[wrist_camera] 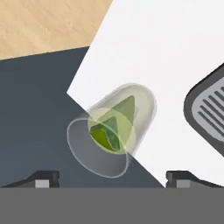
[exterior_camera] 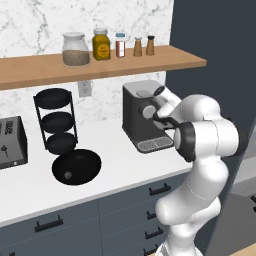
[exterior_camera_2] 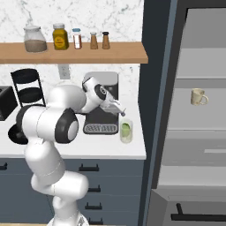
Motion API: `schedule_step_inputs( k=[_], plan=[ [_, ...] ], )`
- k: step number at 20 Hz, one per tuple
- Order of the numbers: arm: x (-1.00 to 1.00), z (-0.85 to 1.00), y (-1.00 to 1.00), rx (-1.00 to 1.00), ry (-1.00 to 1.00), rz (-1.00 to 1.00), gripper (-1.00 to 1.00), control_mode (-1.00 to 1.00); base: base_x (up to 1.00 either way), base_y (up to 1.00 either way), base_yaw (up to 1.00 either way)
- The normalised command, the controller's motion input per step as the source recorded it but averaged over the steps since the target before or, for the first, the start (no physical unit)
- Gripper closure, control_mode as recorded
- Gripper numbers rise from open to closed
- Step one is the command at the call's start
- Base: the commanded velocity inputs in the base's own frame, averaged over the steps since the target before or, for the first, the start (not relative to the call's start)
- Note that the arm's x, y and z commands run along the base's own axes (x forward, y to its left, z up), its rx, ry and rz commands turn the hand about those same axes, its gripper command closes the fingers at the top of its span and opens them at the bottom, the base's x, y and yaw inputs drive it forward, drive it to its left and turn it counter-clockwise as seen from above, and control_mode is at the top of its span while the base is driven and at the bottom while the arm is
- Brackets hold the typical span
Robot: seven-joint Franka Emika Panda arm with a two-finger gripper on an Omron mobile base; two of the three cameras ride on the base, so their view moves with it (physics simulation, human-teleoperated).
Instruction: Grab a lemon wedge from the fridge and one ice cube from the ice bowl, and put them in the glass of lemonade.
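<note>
A white bench (exterior_camera: 125, 165) is seen running below a marble wall, with blue-grey drawer fronts (exterior_camera: 125, 200) beneath. The ice bowl (exterior_camera: 77, 166) is set toward the bench's front edge, left of centre; a tiny pale ice cube (exterior_camera: 68, 175) is noted inside it. Just behind the bowl, a three-tier black rack (exterior_camera: 56, 120) is stood against the wall. A toaster (exterior_camera: 11, 142) is placed at the bench's left end. A coffee machine (exterior_camera: 145, 117) is set at the right end, partly covered by the white arm (exterior_camera: 200, 150). On the wooden shelf (exterior_camera: 100, 65) above, five jars and shakers are lined up. The dark grey fridge (exterior_camera: 215, 45) is seen at the right.
</note>
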Motion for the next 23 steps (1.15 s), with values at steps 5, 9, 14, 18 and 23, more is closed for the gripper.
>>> schedule_step_inputs(
  k=[5,9,14,18,23],
  plan=[
    [-0.21,0.28,0.42,-0.05,-0.02,0.00,-1.00,-1.00,0.00,0.00,0.00],
    [-0.54,0.22,0.45,-0.05,-0.21,0.00,-1.00,-1.00,0.00,0.00,0.00],
    [-0.77,0.42,0.60,-0.03,-0.44,0.00,-1.00,-1.00,0.00,0.00,0.00],
    [-0.79,0.57,0.66,-0.01,-0.50,0.00,-1.00,-1.00,0.00,0.00,0.00],
    [-0.87,0.62,0.63,-0.01,-0.45,0.00,-1.00,-1.00,0.00,0.00,0.00]
  ],
)
